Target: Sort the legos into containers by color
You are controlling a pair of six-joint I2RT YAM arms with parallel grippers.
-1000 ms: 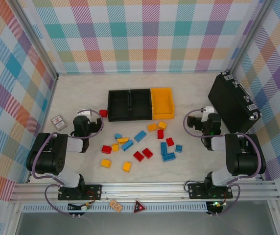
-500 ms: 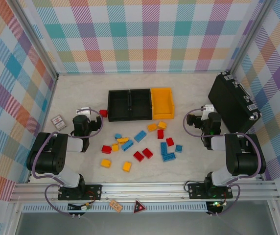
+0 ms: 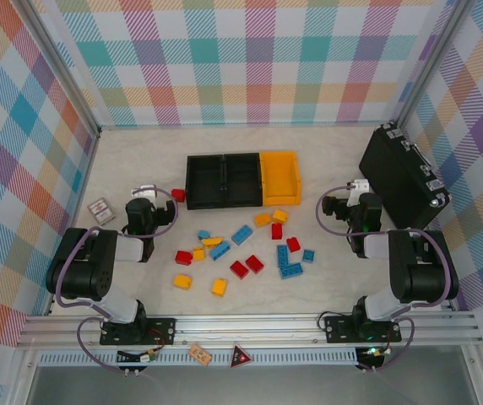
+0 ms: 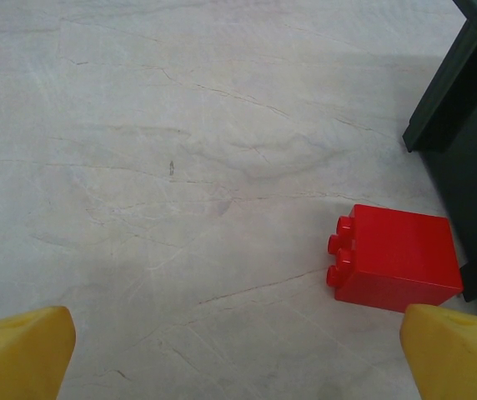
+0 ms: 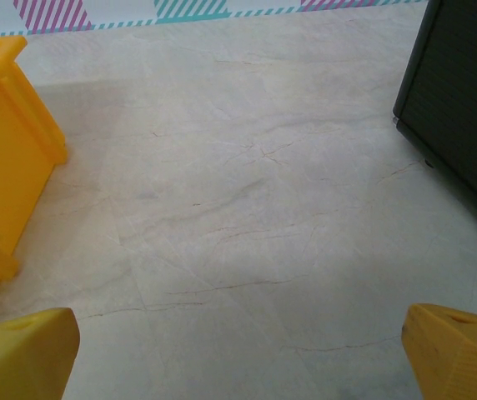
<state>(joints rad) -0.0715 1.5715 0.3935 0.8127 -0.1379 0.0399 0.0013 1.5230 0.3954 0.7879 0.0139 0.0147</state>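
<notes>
"From above, the legos [image 3: 240, 245] lie loose between the arms. The containers [image 3: 225, 179] sit behind them with nothing inside. The left gripper [image 3: 145, 199] and right gripper [image 3: 353, 201] both gape, holding nothing."

"On the left wrist, a red brick [image 4: 393, 258] sits just beside the black bin [image 4: 459, 100]. A finger could snag that wall."

"The right wrist faces tabletop [image 5: 238, 192] between the yellow bin [image 5: 5, 150] and the black case [image 5: 464, 108]. A wide swing might clip the case."

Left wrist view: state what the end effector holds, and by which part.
Nothing is held. The left end effector stands open above the table, and the red lego lies ahead of it, untouched.
</notes>
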